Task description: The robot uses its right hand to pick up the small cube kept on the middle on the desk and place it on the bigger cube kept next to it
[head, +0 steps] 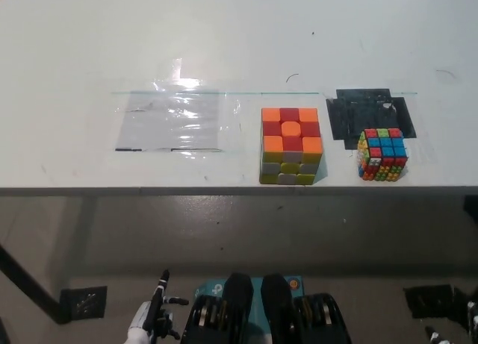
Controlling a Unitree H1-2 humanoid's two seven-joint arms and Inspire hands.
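The small cube, with many tiny coloured tiles, sits on the white desk near its front edge, right of the middle. To its left stands the bigger cube, orange and red on top, yellow and grey in front. A narrow gap separates them. My white left hand hangs low at the lower left, below the desk edge, fingers apart and empty. Only a sliver of my right hand shows at the bottom right edge, far from both cubes.
A clear plastic sheet lies flat on the desk left of the bigger cube. A black patch marks the desk behind the small cube. The desk's front edge runs across the picture, with grey floor below.
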